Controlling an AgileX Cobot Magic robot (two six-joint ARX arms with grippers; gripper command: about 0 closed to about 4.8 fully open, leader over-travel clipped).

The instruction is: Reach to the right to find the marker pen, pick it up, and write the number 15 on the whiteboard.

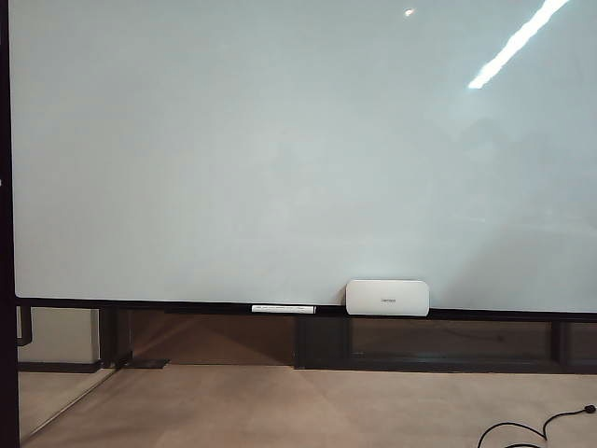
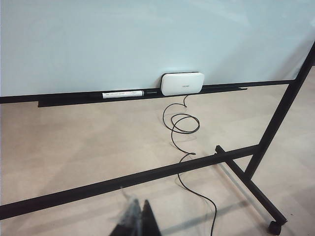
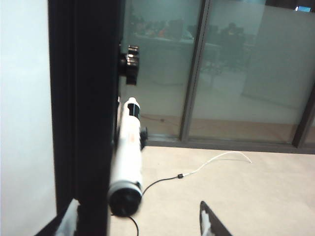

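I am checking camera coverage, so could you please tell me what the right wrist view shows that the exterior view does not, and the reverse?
Only the right wrist view shows the slim white marker pen mounted beside the black upright frame post, the open right gripper just short of it, a black clamp knob and glass partitions.

Of the two, only the exterior view shows the white rounded-rectangle eraser block and another slim white pen on the dark bottom rail.

Both show the glossy pale whiteboard, with nothing written.

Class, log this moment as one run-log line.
phase: reaching | right gripper: open, nearing marker pen | left gripper: idle, low | whiteboard: blank
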